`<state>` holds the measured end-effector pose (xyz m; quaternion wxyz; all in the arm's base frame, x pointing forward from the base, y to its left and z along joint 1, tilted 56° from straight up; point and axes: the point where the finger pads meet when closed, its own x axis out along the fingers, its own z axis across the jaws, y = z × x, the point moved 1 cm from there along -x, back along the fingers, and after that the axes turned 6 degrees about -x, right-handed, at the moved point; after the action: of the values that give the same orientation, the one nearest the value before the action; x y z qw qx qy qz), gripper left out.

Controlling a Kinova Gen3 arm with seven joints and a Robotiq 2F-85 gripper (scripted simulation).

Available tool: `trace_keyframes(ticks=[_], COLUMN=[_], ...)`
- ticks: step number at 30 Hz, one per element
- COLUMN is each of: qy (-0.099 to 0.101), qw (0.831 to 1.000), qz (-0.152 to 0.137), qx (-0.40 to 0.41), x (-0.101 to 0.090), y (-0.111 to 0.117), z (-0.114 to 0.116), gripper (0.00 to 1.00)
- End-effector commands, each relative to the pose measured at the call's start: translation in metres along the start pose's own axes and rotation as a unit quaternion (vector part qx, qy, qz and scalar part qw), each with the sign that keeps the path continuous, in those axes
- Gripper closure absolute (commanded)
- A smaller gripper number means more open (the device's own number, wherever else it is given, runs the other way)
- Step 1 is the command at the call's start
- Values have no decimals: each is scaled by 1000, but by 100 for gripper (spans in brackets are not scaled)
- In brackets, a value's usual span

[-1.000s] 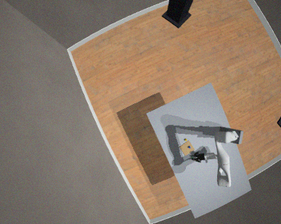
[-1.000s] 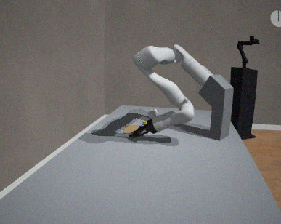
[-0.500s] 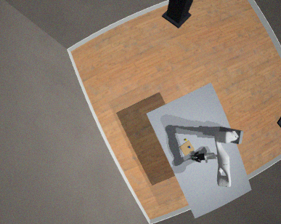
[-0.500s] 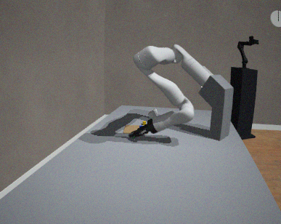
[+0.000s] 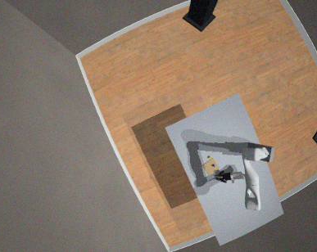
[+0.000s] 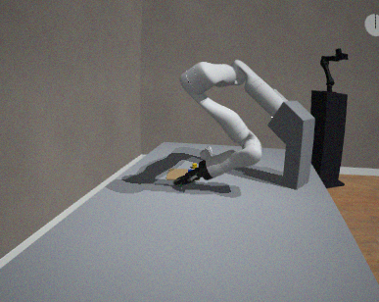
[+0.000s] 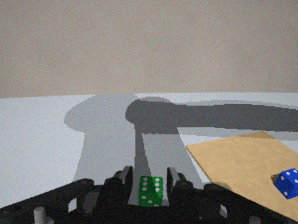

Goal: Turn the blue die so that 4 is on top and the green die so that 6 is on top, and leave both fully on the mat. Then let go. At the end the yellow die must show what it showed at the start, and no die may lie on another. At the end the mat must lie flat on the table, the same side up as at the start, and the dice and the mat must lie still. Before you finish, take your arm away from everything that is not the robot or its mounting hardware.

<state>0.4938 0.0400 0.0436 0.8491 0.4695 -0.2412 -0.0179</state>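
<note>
The green die (image 7: 151,191) is between the fingertips of my gripper (image 5: 218,177) (image 6: 177,182) (image 7: 149,176), beside the mat. The gripper is partly open, with narrow gaps on both sides of the die. The die's lower face shows six pips; the upper face shows a few. The blue die (image 5: 213,165) (image 7: 288,184) rests on the tan mat (image 5: 208,166) (image 6: 173,174) (image 7: 232,167); its top number is too unclear to tell. The yellow die (image 5: 209,157) (image 6: 194,165) is just beyond the mat's far side, its number unreadable.
The grey table (image 5: 240,217) (image 6: 194,245) (image 7: 30,150) carries the arm's base (image 6: 298,147). The arm (image 5: 252,184) (image 6: 225,115) reaches in low from the base side. Its shadows lie across the table around the mat. The blue die is to the right of the gripper in the wrist view.
</note>
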Motion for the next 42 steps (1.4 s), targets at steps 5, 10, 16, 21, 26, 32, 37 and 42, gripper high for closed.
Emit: trace_keyframes(ticks=[5,10,16,21,26,32,37,42], qy=[0,0,0,0,0,0,0,0], qw=[1000,1000,1000,1000,1000,1000,1000,1000], qz=[0,0,0,0,0,0,0,0], qx=[0,0,0,0,0,0,0,0], x=[0,0,-8,-17,-36,-49,-50,-52], y=[1,1,1,1,1,1,1,4], z=[0,0,0,0,0,0,0,0], gripper=[65,65,65,65,65,65,65,65])
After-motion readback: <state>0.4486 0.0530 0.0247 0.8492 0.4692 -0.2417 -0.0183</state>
